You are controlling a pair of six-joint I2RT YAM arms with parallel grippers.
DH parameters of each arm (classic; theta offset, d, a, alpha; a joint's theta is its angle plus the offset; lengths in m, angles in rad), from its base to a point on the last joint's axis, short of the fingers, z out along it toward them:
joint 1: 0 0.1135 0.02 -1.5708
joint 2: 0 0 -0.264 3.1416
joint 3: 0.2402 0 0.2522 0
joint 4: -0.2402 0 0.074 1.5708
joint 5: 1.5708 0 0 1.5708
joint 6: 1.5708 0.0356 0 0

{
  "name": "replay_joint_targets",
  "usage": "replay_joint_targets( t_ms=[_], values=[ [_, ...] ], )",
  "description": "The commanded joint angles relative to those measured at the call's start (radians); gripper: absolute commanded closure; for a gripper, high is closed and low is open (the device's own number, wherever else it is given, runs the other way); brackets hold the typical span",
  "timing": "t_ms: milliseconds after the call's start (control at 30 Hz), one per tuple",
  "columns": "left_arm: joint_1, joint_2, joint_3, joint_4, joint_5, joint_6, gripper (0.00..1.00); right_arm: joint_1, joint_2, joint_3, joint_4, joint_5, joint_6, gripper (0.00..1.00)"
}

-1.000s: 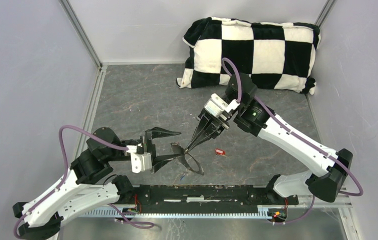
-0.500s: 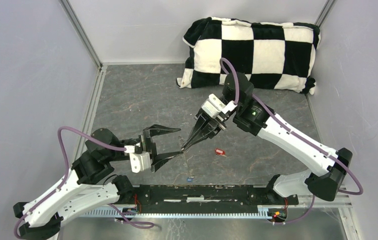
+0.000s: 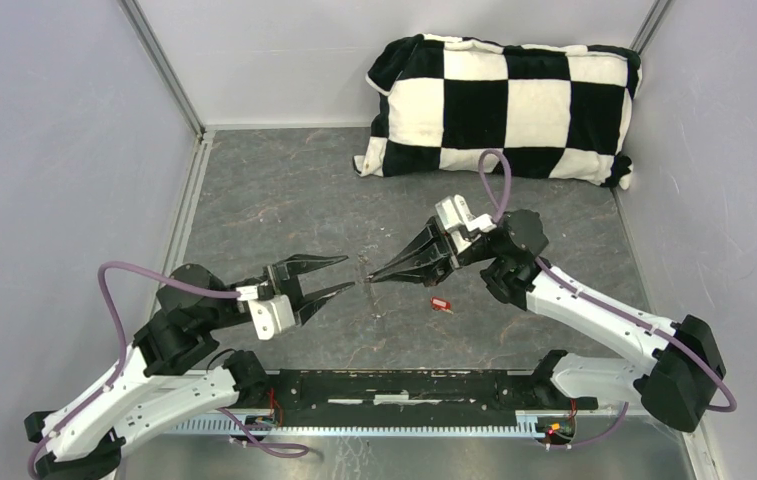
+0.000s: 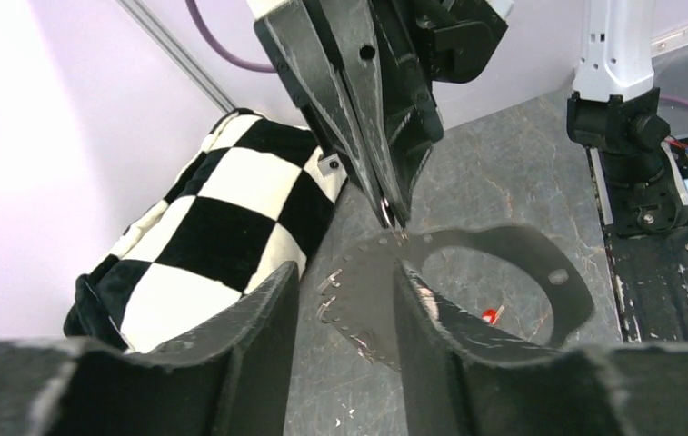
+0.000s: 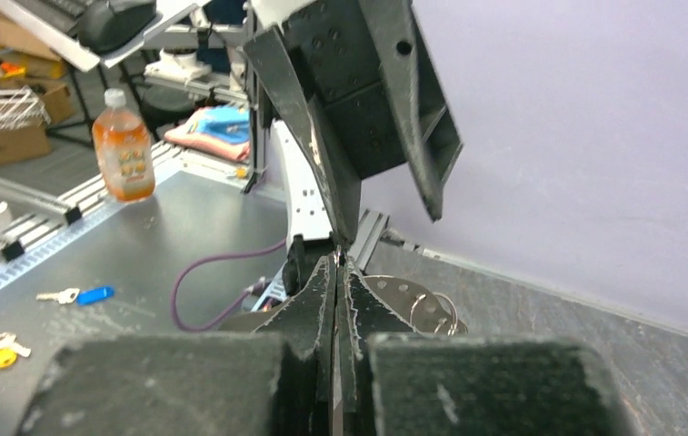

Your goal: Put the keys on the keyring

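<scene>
My right gripper (image 3: 369, 277) is shut on the edge of the keyring (image 4: 467, 250), a flat grey loop with small holes and wire rings, and holds it off the floor. The keyring also shows behind the right fingers in the right wrist view (image 5: 413, 309). My left gripper (image 3: 342, 274) is open, facing the right gripper's tips. In the left wrist view (image 4: 344, 277) part of the band lies between its jaws; I cannot tell if it touches. The red key (image 3: 440, 304) lies on the floor below the right gripper and shows through the loop (image 4: 491, 315). The blue key shows at the left of the right wrist view.
A black-and-white checkered pillow (image 3: 504, 105) lies against the back wall. Grey walls stand on both sides. A black rail (image 3: 404, 388) runs along the near edge between the arm bases.
The right arm has dropped and swung right, its tips staying near the centre. The left gripper has moved away from the front rail and narrowed. The loop, hanging open before, is now edge-on from above.
</scene>
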Motion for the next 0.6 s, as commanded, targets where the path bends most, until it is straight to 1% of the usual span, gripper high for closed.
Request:
replay_joint_targets(
  t_ms=[0, 67, 200, 400, 567],
  values=[
    [0.003, 0.014, 0.002, -0.066, 0.008, -0.051, 0.55, 0.002, -0.055, -0.052, 0.290, 0.142, 0.126, 0.99],
    [0.003, 0.029, 0.004, -0.091, 0.035, -0.057, 0.56, 0.001, -0.060, -0.079, 0.340, 0.161, 0.143, 0.99],
    [0.003, 0.058, 0.018, -0.078, 0.035, -0.101, 0.56, 0.002, -0.048, -0.096, 0.400, 0.167, 0.186, 0.99],
    [0.003, 0.113, 0.064, -0.077, 0.111, -0.195, 0.57, 0.002, -0.039, -0.116, 0.440, 0.181, 0.202, 0.99],
    [0.003, 0.139, 0.081, -0.022, 0.129, -0.229, 0.51, 0.002, -0.032, -0.120, 0.452, 0.174, 0.213, 0.99]
  ],
)
